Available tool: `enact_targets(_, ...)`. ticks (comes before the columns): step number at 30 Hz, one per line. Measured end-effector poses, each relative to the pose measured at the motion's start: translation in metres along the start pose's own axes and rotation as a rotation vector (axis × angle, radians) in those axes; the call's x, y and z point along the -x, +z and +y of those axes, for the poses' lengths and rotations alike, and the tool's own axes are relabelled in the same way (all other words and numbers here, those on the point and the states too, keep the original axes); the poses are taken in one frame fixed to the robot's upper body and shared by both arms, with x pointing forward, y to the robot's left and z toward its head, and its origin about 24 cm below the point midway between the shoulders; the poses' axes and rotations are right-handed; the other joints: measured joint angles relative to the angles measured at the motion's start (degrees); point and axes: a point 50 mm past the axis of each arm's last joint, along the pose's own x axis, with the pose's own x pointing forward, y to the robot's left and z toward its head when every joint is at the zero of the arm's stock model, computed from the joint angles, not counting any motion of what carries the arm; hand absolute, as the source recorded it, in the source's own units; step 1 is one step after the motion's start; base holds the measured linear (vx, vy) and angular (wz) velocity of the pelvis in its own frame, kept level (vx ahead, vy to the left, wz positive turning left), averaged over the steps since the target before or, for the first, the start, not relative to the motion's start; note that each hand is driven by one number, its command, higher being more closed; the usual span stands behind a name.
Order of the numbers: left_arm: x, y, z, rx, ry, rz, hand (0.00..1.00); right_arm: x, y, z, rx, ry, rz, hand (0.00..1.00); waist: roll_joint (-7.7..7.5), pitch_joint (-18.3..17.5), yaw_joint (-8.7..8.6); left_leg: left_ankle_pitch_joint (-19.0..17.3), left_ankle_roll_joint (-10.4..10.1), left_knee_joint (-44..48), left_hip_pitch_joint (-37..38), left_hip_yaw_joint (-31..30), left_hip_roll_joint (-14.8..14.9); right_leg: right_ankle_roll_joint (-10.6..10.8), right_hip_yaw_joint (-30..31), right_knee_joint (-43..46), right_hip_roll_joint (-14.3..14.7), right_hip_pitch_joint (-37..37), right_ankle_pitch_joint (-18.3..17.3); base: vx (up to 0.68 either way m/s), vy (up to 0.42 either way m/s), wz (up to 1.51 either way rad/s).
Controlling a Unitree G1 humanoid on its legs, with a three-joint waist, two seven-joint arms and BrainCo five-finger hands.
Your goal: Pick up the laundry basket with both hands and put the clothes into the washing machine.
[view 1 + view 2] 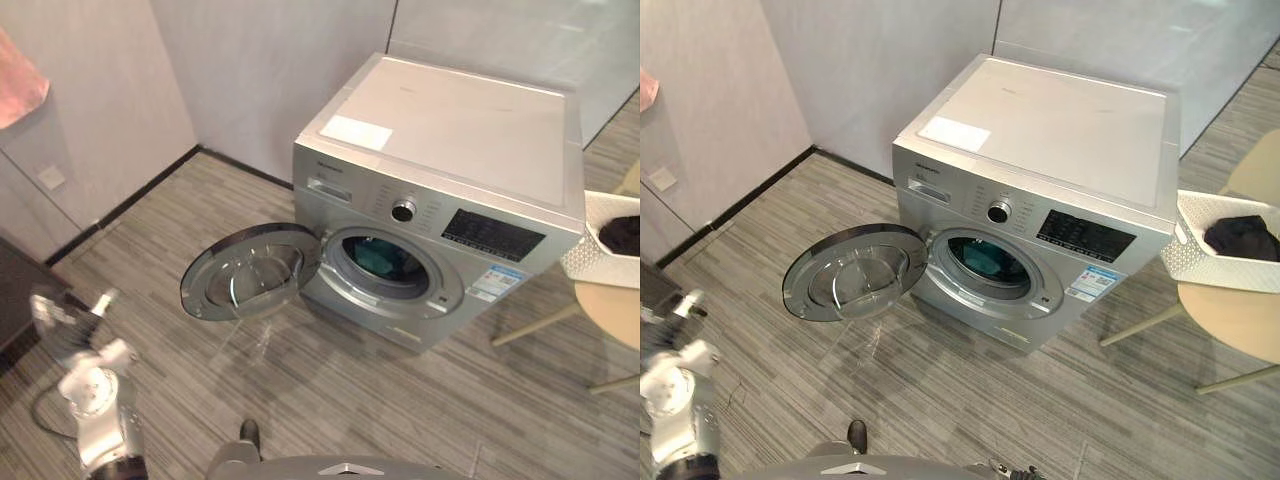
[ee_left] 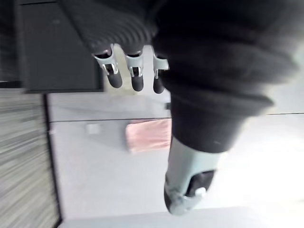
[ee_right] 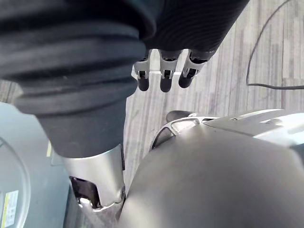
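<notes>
A silver washing machine (image 1: 450, 130) stands in the middle of the floor with its round door (image 1: 250, 272) swung open to the left. Something teal lies inside the drum (image 1: 385, 262). A white laundry basket (image 1: 1200, 255) holding dark clothes (image 1: 1243, 237) rests on a round beige table (image 1: 1240, 320) to the right of the machine. My left hand (image 1: 65, 325) is raised at the far left, far from the basket, with fingers (image 2: 135, 76) relaxed and holding nothing. My right hand (image 3: 164, 71) points down at the floor, fingers straight, also holding nothing.
Grey walls meet in a corner behind the machine. A pink cloth (image 1: 20, 85) hangs on the left wall. A dark piece of furniture (image 1: 15, 290) stands at the left edge. Striped grey floor (image 1: 420, 400) spreads in front of the machine.
</notes>
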Motion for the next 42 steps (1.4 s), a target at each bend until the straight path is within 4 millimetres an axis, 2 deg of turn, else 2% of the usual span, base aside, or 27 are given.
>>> enact_targets(1,-0.011,0.012,0.003,-0.023,0.067,-0.062,0.0,0.0,0.003,-0.002,0.006,-0.002,-0.008,0.0,0.19,-0.8,-0.14,1.4,0.0,-2.8,1.1,1.1,0.0,0.4,0.9,-1.2,0.4,-0.4,1.1,0.0,-0.014,-0.43)
enact_targets(3,-0.029,0.029,0.006,-0.077,0.15,-0.14,0.0,-0.001,0.016,-0.004,0.074,0.008,-0.059,0.0,1.73,-1.1,-0.21,3.4,0.0,-6.4,1.5,2.8,0.4,0.5,2.8,-2.6,1.2,-2.7,2.4,-0.01,-0.023,-0.43)
enact_targets(5,-0.054,0.038,0.003,-0.137,0.183,-0.168,0.0,-0.001,0.033,0.002,0.172,0.038,-0.124,0.0,1.89,-1.0,-0.03,4.0,0.2,-6.4,0.0,4.1,1.1,0.6,4.1,-3.7,2.1,-4.8,3.8,0.0,-0.039,-0.38)
enact_targets(8,-0.11,0.053,-0.012,-0.24,0.183,-0.104,0.0,0.005,0.064,0.029,0.319,0.122,-0.266,0.0,0.88,0.5,-0.85,5.7,0.1,-6.3,-4.1,4.7,2.7,0.2,5.7,-3.9,3.8,-9.8,5.4,-0.01,-0.054,-0.2)
enact_targets(9,-0.119,0.057,-0.018,-0.246,0.175,-0.085,0.0,0.007,0.074,0.036,0.33,0.141,-0.301,0.0,0.2,1.5,-0.96,6.2,0.0,-6.3,-4.8,4.9,3.0,-0.1,5.9,-3.9,4.1,-10.6,5.8,-0.07,-0.053,-0.15)
enact_targets(11,-0.147,0.079,-0.044,-0.277,0.101,-0.039,0.0,0.017,0.096,0.067,0.353,0.221,-0.408,0.0,-3.05,6.0,-1.7,7.3,0.0,-6.3,-7.1,4.8,3.8,-0.6,6.0,-4.4,4.9,-12.7,6.9,-0.1,-0.031,-0.03)
enact_targets(12,-0.151,0.083,-0.052,-0.281,0.072,-0.022,0.0,0.019,0.099,0.071,0.351,0.232,-0.424,0.0,-3.87,6.8,-1.83,7.5,0.0,-6.3,-8.0,4.5,3.8,-0.7,5.9,-4.7,5.0,-13.3,7.2,-0.1,-0.018,0.1)
enact_targets(14,-0.158,0.1,-0.083,-0.271,-0.034,0.018,0.0,0.021,0.102,0.077,0.345,0.248,-0.439,0.0,-6.72,10.1,-2.66,8.6,0.4,-6.3,-11.1,4.1,3.6,-0.9,5.3,-6.1,5.1,-15.4,8.8,-0.07,0.003,0.16)
enact_targets(16,-0.159,0.106,-0.096,-0.255,-0.078,0.034,0.0,0.021,0.1,0.079,0.337,0.256,-0.43,0.0,-8.1,12.1,-3.16,9.1,0.5,-6.3,-12.8,4.1,3.3,-0.9,5.3,-7.4,5.1,-16.4,10.0,-0.05,0.01,0.07)
enact_targets(19,-0.158,0.11,-0.106,-0.213,-0.111,0.051,0.0,0.019,0.094,0.077,0.322,0.257,-0.407,0.0,-8.47,13.7,-4.22,9.7,0.5,-6.3,-15.4,4.2,3.3,-1.0,5.3,-8.6,5.3,-18.6,11.2,-0.05,-0.001,0.0)
enact_targets(23,-0.151,0.108,-0.124,-0.174,-0.147,0.063,0.0,0.018,0.091,0.072,0.297,0.249,-0.396,0.0,-8.4,14.3,-4.44,9.7,0.5,-6.3,-16.4,5.1,4.1,-1.3,6.2,-8.6,5.8,-20.2,11.5,-0.01,-0.005,-0.11)
enact_targets(27,-0.151,0.107,-0.121,-0.128,-0.106,0.076,0.0,0.017,0.085,0.069,0.294,0.245,-0.392,0.0,-8.4,14.3,-3.03,9.1,-0.2,-6.3,-14.9,7.4,4.9,-1.5,8.3,-8.5,6.5,-20.3,11.5,0.01,-0.003,-0.3)
enact_targets(28,-0.153,0.103,-0.108,-0.091,-0.057,0.085,0.0,0.016,0.082,0.066,0.295,0.24,-0.384,0.0,-8.39,14.3,-1.84,8.4,-0.5,-6.1,-13.2,9.2,5.4,-1.8,10.1,-8.1,6.8,-20.4,11.3,0.04,-0.008,-0.82)
enact_targets(29,-0.157,0.099,-0.085,-0.042,0.032,0.091,0.0,0.016,0.081,0.065,0.296,0.238,-0.379,0.0,-8.38,14.3,-1.12,6.2,-0.7,-2.9,-12.5,10.8,6.5,-2.4,12.3,-6.4,7.2,-20.8,10.6,0.05,-0.015,-0.9)
enact_targets(30,-0.158,0.097,-0.072,-0.019,0.081,0.092,0.0,0.016,0.08,0.064,0.295,0.237,-0.376,0.0,-8.31,14.3,-0.81,4.6,-0.9,-0.2,-12.5,11.3,7.3,-2.6,13.0,-4.8,7.3,-21.1,9.6,0.08,-0.055,-0.9)
enact_targets(31,-0.159,0.093,-0.045,0.014,0.179,0.092,0.0,0.014,0.076,0.059,0.283,0.233,-0.364,0.0,-7.68,14.6,-0.28,0.9,-1.5,5.6,-11.9,12.2,9.2,-2.7,14.8,-0.4,7.6,-21.2,6.7,0.1,-0.073,-0.82)
enact_targets(32,-0.158,0.086,-0.014,0.008,0.274,0.085,0.0,0.013,0.068,0.053,0.265,0.234,-0.337,0.0,-6.19,14.7,0.14,-2.5,-2.1,10.1,-10.1,12.5,11.0,-2.6,16.6,4.9,7.9,-21.0,3.3,0.1,-0.068,-0.73)
enact_targets(33,-0.156,0.084,0.003,0.002,0.326,0.076,0.0,0.012,0.064,0.049,0.258,0.232,-0.323,0.0,-5.36,14.7,0.27,-3.8,-2.4,11.5,-9.0,12.7,11.5,-2.6,17.1,7.3,7.8,-20.8,1.6,0.09,-0.025,-0.51)
enact_targets(34,-0.15,0.081,0.036,-0.036,0.432,0.047,0.0,0.011,0.057,0.039,0.237,0.209,-0.298,0.0,-4.34,14.2,0.71,-5.6,-2.9,13.6,-7.2,13.1,12.2,-2.7,17.8,11.1,7.5,-20.3,-1.0,0.08,-0.008,-0.3)
enact_targets(35,-0.141,0.077,0.07,-0.087,0.541,0.028,0.0,0.009,0.051,0.03,0.216,0.183,-0.273,0.0,-2.56,13.4,1.39,-6.9,-3.3,14.9,-6.3,13.7,13.2,-3.5,17.9,12.8,7.3,-20.5,-3.3,0.09,-0.014,-0.27)
enact_targets(36,-0.134,0.073,0.089,-0.127,0.596,0.028,0.0,0.008,0.048,0.024,0.203,0.166,-0.26,0.0,-1.6,12.9,1.82,-7.5,-3.5,15.3,-5.8,14.2,13.6,-3.6,17.2,13.6,6.9,-20.8,-4.3,0.1,-0.014,-0.36)
enact_targets(37,-0.122,0.063,0.115,-0.179,0.676,0.041,0.0,0.006,0.043,0.016,0.184,0.142,-0.233,0.0,-0.66,11.5,2.67,-8.0,-4.0,15.1,-4.8,15.6,13.9,-3.6,14.9,14.7,5.8,-20.9,-5.2,0.17,-0.029,-0.58)
enact_targets(38,-0.091,0.037,0.152,-0.278,0.765,0.099,0.0,0.004,0.033,0.003,0.172,0.104,-0.186,0.0,1.25,9.5,4.36,-8.9,-4.9,14.8,-2.0,17.4,14.9,-2.2,11.9,15.1,5.3,-19.1,-4.9,0.2,-0.032,-0.58)
enact_targets(39,-0.076,0.023,0.162,-0.314,0.78,0.134,0.0,0.003,0.033,-0.001,0.179,0.092,-0.178,0.0,2.18,8.9,4.73,-8.9,-5.0,14.6,-0.8,18.0,15.6,-1.9,11.8,15.2,5.8,-18.4,-5.1,0.23,-0.074,-0.45)
enact_targets(40,-0.042,-0.007,0.177,-0.383,0.79,0.225,0.0,0.002,0.033,-0.008,0.228,0.075,-0.16,0.0,3.98,7.5,4.93,-8.4,-5.6,14.1,1.6,18.5,16.9,-2.2,11.4,16.0,6.8,-16.8,-6.2,0.18,-0.079,-0.14)
enact_targets(41,-0.025,-0.02,0.182,-0.405,0.788,0.269,0.0,0.001,0.033,-0.011,0.258,0.067,-0.151,0.0,4.52,7.0,4.77,-8.3,-5.7,15.0,2.0,18.3,17.7,-2.4,11.1,16.9,7.3,-16.2,-7.3,0.28,-0.216,-0.14)
enact_targets(42,0.025,-0.058,0.188,-0.415,0.782,0.417,0.0,0.0,0.039,-0.009,0.334,0.068,-0.155,0.0,5.07,6.9,4.34,-7.3,-4.3,21.7,1.6,17.3,21.0,-3.5,10.7,19.2,9.0,-14.2,-9.9,0.24,-0.248,-0.12)
